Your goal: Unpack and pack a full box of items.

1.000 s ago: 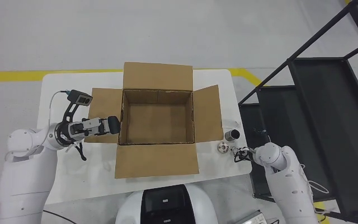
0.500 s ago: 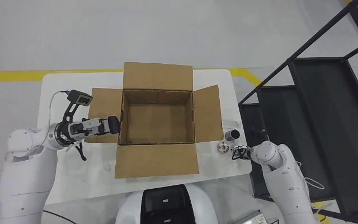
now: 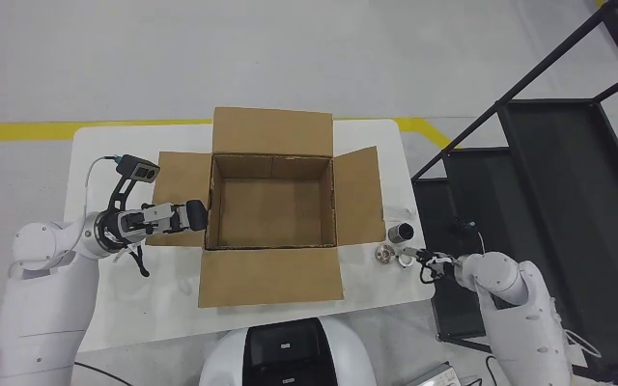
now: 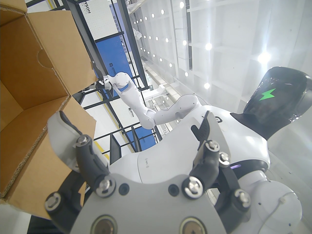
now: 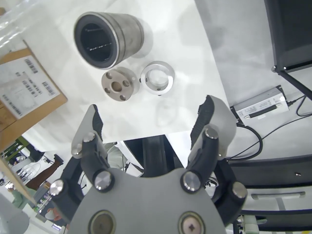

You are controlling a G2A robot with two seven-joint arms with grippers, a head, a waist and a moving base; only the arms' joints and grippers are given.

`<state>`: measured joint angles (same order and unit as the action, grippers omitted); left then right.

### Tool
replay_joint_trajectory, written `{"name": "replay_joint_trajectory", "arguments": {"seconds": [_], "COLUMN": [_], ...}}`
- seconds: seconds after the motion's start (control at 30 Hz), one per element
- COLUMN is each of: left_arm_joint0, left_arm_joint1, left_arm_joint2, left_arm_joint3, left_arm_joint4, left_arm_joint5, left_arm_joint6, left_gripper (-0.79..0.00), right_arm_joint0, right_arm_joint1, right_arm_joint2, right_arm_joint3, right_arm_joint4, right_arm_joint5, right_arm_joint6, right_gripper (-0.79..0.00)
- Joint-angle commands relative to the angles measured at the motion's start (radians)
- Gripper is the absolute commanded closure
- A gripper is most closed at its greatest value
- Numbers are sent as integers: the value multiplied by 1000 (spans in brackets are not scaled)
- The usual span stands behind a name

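Observation:
An open cardboard box (image 3: 273, 207) stands in the middle of the white table (image 3: 126, 154), flaps spread out, its inside bare. My left gripper (image 3: 198, 214) is level with the box's left wall; in the left wrist view the left gripper (image 4: 132, 120) is open, with one finger (image 4: 63, 127) beside a box flap (image 4: 36, 57). Right of the box lie three metal parts: a dark-bored cylinder (image 5: 109, 42), a flange disc (image 5: 119, 86) and a ring (image 5: 158, 77). My right gripper (image 5: 151, 109) is open just short of them, holding nothing, at the table's right edge (image 3: 425, 261).
A black shelving rack (image 3: 541, 193) stands close against the table's right side, right behind my right arm. Crinkled clear plastic (image 5: 48, 5) lies beyond the cylinder. The box's right wall carries a white label (image 5: 22, 86). A grey power unit (image 5: 260, 104) lies on the floor.
My right arm has risen a little, close by the metal parts, and its wrist has turned. The left arm and the box have stayed put.

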<state>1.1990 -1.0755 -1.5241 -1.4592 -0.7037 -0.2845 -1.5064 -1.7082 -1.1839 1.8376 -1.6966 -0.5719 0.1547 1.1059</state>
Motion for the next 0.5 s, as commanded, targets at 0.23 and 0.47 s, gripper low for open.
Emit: {"name": "replay_joint_trajectory", "arguments": {"seconds": [0.23, 0.47], "left_arm_joint0": [0, 0], "left_arm_joint1": [0, 0], "left_arm_joint2": [0, 0], "left_arm_joint3": [0, 0], "left_arm_joint4": [0, 0], "left_arm_joint5": [0, 0], "left_arm_joint6": [0, 0], "left_gripper": [-785, -785], "right_arm_joint0": [-67, -28], "right_arm_joint1": [19, 28], "right_arm_joint2": [141, 68], "right_arm_joint3": [32, 56], "right_arm_joint4": [227, 142], "right_arm_joint5": [-221, -215], "right_arm_joint6": [80, 51], "right_gripper": [-323, -308]}}
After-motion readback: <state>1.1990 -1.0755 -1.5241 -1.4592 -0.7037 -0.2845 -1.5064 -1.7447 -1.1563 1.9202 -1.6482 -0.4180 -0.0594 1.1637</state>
